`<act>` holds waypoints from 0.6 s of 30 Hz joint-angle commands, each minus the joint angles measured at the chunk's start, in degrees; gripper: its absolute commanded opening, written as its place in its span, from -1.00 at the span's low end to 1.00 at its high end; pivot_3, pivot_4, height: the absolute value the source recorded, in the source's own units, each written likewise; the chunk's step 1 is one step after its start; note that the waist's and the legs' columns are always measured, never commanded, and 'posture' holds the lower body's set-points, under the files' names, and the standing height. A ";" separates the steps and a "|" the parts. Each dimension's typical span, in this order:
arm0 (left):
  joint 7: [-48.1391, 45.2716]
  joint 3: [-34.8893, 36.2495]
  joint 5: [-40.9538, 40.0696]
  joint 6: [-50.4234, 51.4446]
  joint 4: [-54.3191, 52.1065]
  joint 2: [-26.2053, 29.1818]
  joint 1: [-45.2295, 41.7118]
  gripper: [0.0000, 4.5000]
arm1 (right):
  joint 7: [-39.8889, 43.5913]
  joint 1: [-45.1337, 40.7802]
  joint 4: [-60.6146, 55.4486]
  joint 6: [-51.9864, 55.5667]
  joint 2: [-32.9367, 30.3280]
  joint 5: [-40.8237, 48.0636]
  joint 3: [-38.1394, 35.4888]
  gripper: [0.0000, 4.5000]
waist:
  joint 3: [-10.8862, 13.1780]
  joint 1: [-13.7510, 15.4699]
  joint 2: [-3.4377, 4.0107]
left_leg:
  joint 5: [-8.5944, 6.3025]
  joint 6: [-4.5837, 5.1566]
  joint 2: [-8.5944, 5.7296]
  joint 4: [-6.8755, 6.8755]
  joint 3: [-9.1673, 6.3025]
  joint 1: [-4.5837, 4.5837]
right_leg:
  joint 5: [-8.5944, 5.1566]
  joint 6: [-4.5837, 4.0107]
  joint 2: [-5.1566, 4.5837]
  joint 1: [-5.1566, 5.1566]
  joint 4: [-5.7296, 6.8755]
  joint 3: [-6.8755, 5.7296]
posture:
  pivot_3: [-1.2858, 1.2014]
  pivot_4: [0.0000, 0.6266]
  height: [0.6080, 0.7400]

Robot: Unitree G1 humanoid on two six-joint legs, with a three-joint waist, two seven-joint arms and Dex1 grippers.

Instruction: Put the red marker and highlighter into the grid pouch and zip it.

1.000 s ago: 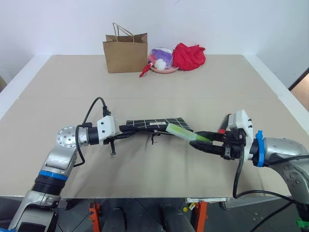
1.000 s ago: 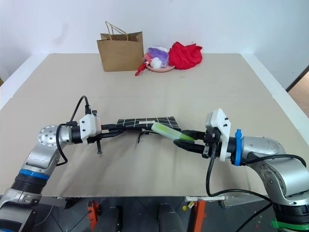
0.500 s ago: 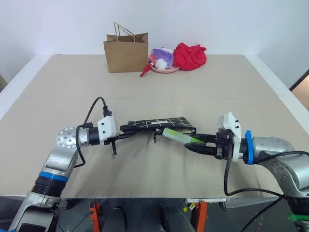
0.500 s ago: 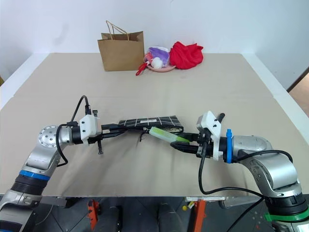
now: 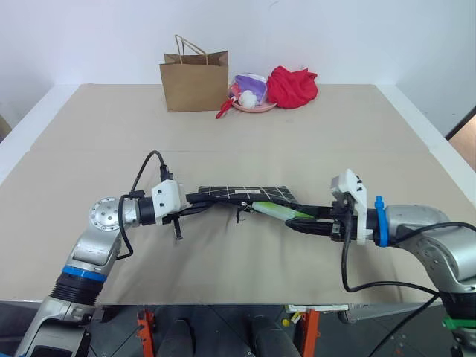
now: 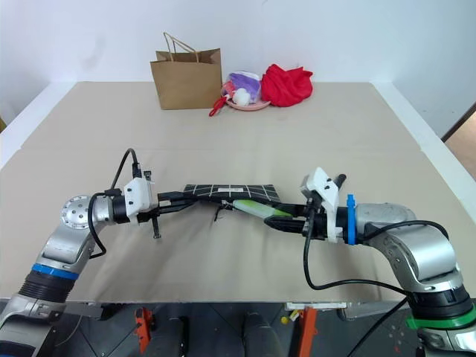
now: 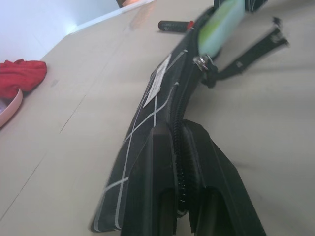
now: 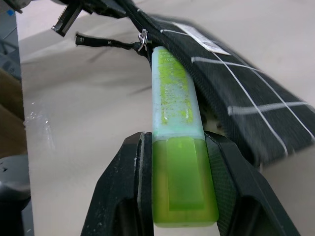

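The grid pouch (image 5: pixel 242 193) is pinched at 1 end by the closed left gripper (image 5: pixel 195 198) and held above the table (image 5: pixel 297 134). The highlighter (image 8: pixel 178 147), rigid and smooth, is clamped at its cap by the right gripper (image 8: pixel 179 187), rear at the zipper mouth. The fabric is judged soft and yielding. Open room lies all around.
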 commanded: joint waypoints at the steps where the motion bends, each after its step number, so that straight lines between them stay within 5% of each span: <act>1: 0.71 0.36 -0.27 -0.52 -2.52 -0.33 -0.29 -1.00 | -2.92 -3.86 1.27 3.95 1.49 0.13 0.47 -0.50 | 0.00 0.01 0.00 | 0.00 0.00 0.00 0.01 0.00 0.00 | 0.00 0.00 0.00 0.00 0.00 0.00 | 0.03 -0.52 1.00; 6: 1.09 0.28 -0.16 -0.44 -2.81 -0.80 0.00 -1.00 | -5.07 -7.64 3.29 7.29 3.68 -0.08 1.74 -0.50 | 0.00 0.04 0.00 | 0.00 0.00 0.00 0.00 0.00 -0.02 | -0.01 0.00 0.00 -0.01 0.00 0.00 | 0.03 -0.52 1.00; 7: 1.21 0.25 -0.18 -0.39 -2.96 -0.85 0.13 -1.00 | -5.52 -8.32 3.69 7.44 4.08 -0.45 1.94 -0.04 | 0.00 0.04 0.00 | 0.00 0.00 0.00 -0.01 0.00 -0.02 | -0.01 0.00 0.01 -0.01 0.00 0.00 | 0.03 -0.52 1.00; 12: 1.55 0.35 -0.36 0.13 -3.66 -0.74 0.81 -1.00 | -2.22 -7.85 2.51 3.17 2.19 -2.41 2.35 0.99 | 0.00 0.07 0.01 | 0.00 0.01 0.00 -0.01 0.00 -0.02 | -0.03 0.01 0.00 0.00 0.00 0.00 | 0.03 -0.52 1.00; 18: 1.81 0.72 -0.61 0.74 -4.01 -0.52 1.23 -1.00 | 2.36 -3.52 1.12 -0.71 -2.10 -1.10 -1.97 0.99 | 0.00 0.15 0.00 | -0.01 0.01 0.00 -0.01 0.00 -0.03 | -0.03 0.02 0.00 -0.01 0.00 -0.01 | 0.03 -0.52 1.00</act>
